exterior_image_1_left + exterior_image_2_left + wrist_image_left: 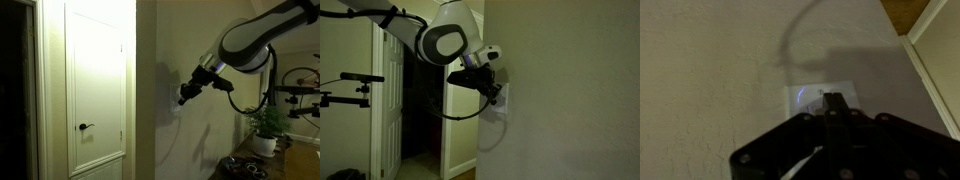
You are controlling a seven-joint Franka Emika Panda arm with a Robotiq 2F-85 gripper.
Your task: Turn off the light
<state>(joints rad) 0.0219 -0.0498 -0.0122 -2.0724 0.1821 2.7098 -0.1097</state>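
The robot's dark hand (pixel 833 102), fingers clenched together on nothing, presses its tip against the small white rectangular switch plate (pixel 806 95), which is mounted on the pale textured wall (pixel 710 60).

Dim, warm light falls across the white door (pixel 97 85) and wall (pixel 155 60) in an exterior view, the left edge lost in darkness; the arm (pixel 255 40) throws a soft shadow below itself. In the wrist view, grainy and soft, the gripper (pixel 831 102) is a dark, blurred silhouette, with a faint bluish glare on the switch plate (pixel 812 93).
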